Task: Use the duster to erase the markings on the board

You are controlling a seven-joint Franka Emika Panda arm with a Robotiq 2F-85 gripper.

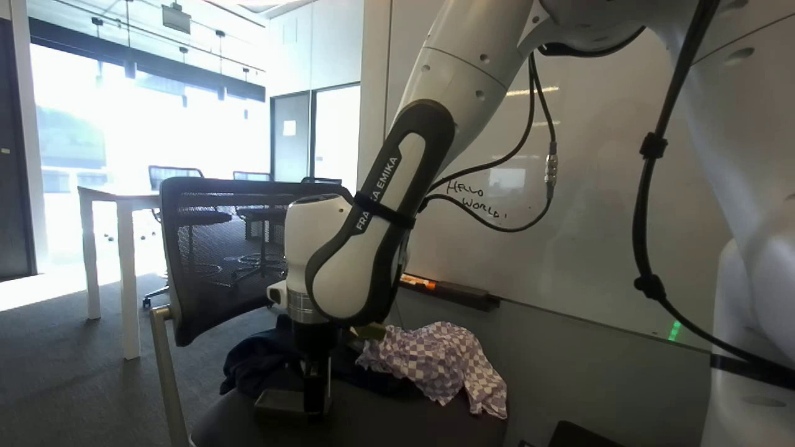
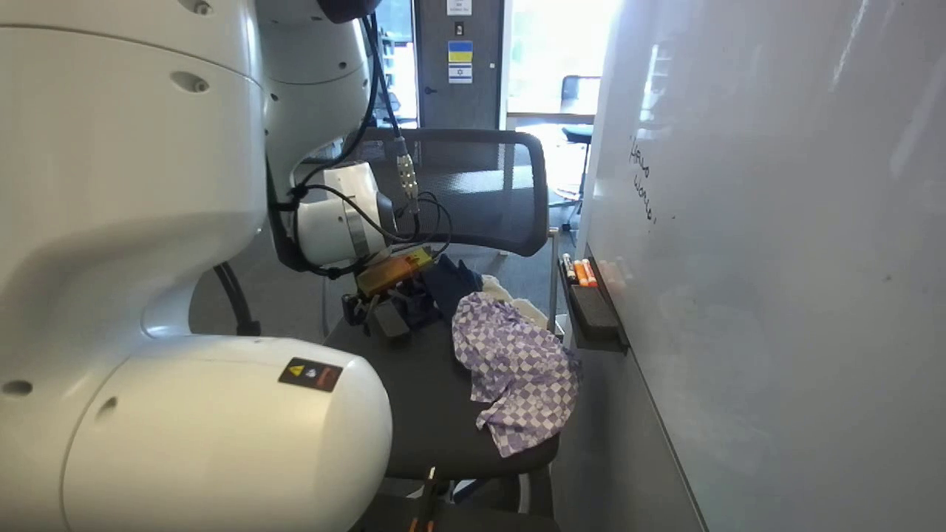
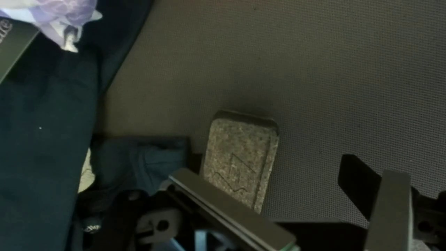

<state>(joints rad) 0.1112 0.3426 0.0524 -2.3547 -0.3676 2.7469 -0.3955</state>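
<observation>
My gripper [image 3: 306, 205] points down over the seat [image 3: 313, 87] of a chair [image 2: 443, 196], its fingers [image 3: 390, 207] well apart. In the wrist view one finger hides part of the duster [image 3: 240, 153], which lies flat on the seat; whether they touch, I cannot tell. Navy cloth [image 3: 45, 146] lies just beside the duster, and a checked cloth [image 2: 517, 362] lies partly over the navy one. Above the gripper my arm [image 1: 459, 81] slants up past the chair's back in an exterior view. In both exterior views a ledge [image 2: 601, 345] runs along the lower edge of the board [image 1: 590, 264], holding markers [image 2: 580, 272] and, just beside them, a dark block [image 2: 593, 309]. Higher on the board, black lettering [image 1: 475, 199] reads "HELLO WORLD!" in two lines, well apart from the duster.
</observation>
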